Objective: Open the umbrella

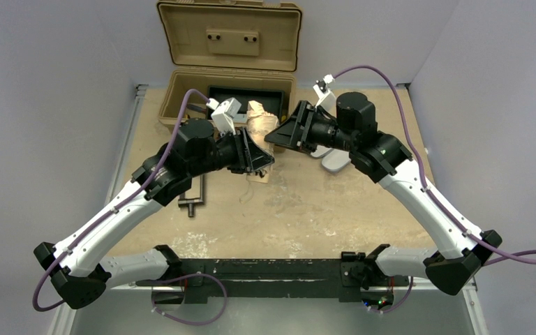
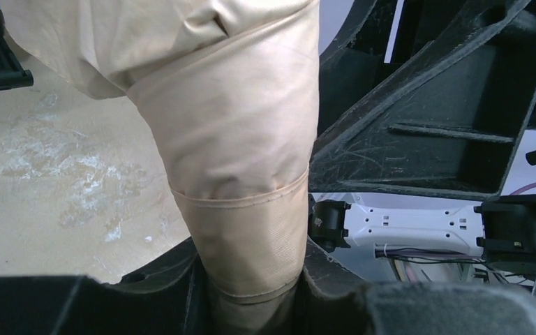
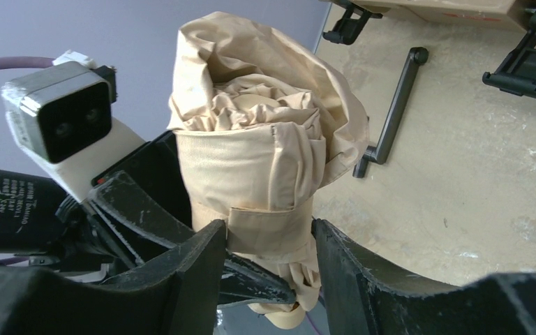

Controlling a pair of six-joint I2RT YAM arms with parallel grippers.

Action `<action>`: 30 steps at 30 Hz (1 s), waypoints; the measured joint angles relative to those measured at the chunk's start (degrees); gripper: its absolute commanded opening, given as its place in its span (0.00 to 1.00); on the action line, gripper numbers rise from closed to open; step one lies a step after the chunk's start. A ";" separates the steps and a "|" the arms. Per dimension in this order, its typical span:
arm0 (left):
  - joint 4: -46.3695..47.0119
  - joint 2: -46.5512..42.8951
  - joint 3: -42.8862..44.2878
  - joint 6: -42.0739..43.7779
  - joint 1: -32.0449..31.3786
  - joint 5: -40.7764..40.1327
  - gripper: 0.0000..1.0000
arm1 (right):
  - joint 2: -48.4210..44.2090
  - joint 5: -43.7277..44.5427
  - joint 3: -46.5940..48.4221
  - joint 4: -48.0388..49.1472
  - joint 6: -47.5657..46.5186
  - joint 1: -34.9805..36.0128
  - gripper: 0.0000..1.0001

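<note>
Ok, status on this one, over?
Left claw shut on umbrella, folded, strap band wrapped. Right claw straddles the band, grip unclear. Open toolbox close behind both.

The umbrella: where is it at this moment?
In the top view, the umbrella is mid-table, between the left gripper and the right gripper, before the open toolbox.

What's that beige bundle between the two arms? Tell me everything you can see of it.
It is the umbrella, folded shut: cream-tan fabric, crumpled and rolled into a fat bundle, bound by a matching strap band. A small tan knob shows at one end. It sits between both arms. The left pincer clamps it. The right pincer has its fingers on either side of the band, but whether they press is unclear.
</note>
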 measured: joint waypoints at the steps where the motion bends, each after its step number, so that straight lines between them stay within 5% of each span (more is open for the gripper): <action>1: 0.00 0.11 0.15 0.07 -0.04 0.00 0.00 | 0.02 -0.02 -0.26 0.09 0.04 0.02 0.44; 9: -0.90 0.90 0.31 0.61 -0.22 -0.85 0.00 | 0.02 0.26 -1.75 0.90 -0.02 0.09 0.00; 30: -4.15 1.07 1.31 1.11 -0.42 -1.16 0.00 | -2.29 2.71 -4.90 2.10 -1.36 0.74 0.00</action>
